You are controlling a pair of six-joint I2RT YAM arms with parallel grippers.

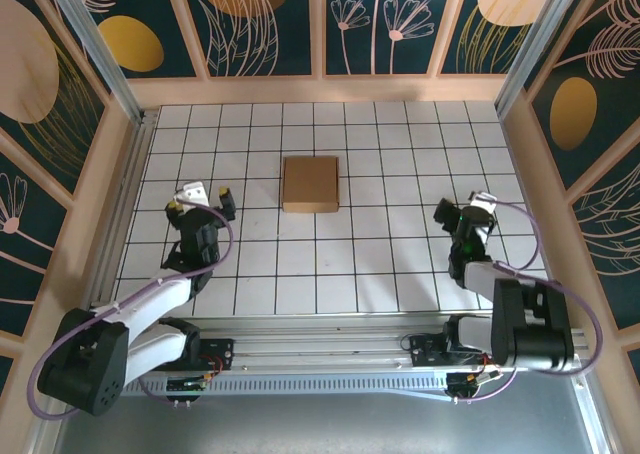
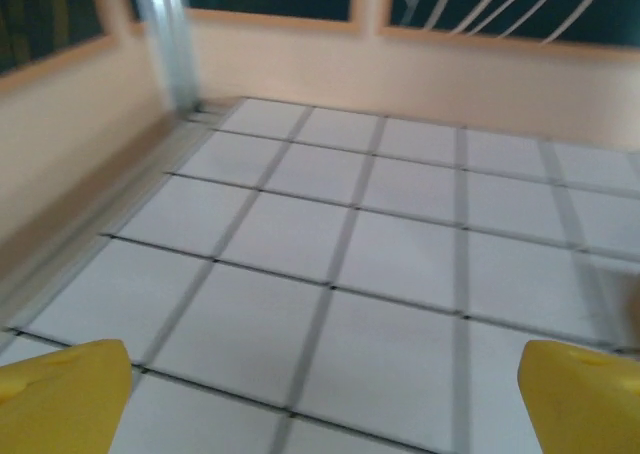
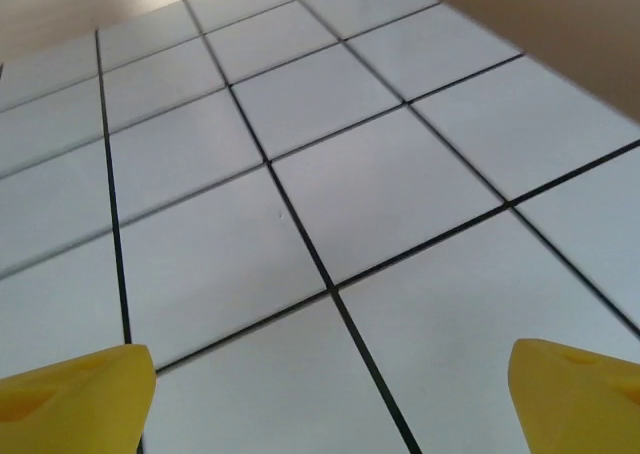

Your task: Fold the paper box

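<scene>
Overhead, the flat square brown cardboard paper box (image 1: pixel 310 184) sits just above the centre of the frame, lying flat on the white tiled table with dark grid lines (image 1: pixel 400 264), its edges close to square with the grid. Nothing is touching it. At left-centre of that view, the left gripper (image 1: pixel 200 198) is poised over the tiles with its yellow-tipped fingers spread apart and nothing between them. At right-centre, the right gripper (image 1: pixel 462 214) mirrors it, well apart from the box, fingers likewise splayed. The box lies between the two grippers, a little higher in the frame than either. From the left wrist, the left gripper (image 2: pixel 320 404) shows a yellow fingertip in each bottom corner, with bare tiles across the wide gap and a peach wooden wall (image 2: pixel 450 74) running along the top of the picture. From the right wrist, the right gripper (image 3: pixel 325 404) looks the same: yellow fingertips (image 3: pixel 70 399) at the bottom corners, wide apart, with bare tiles between them.
</scene>
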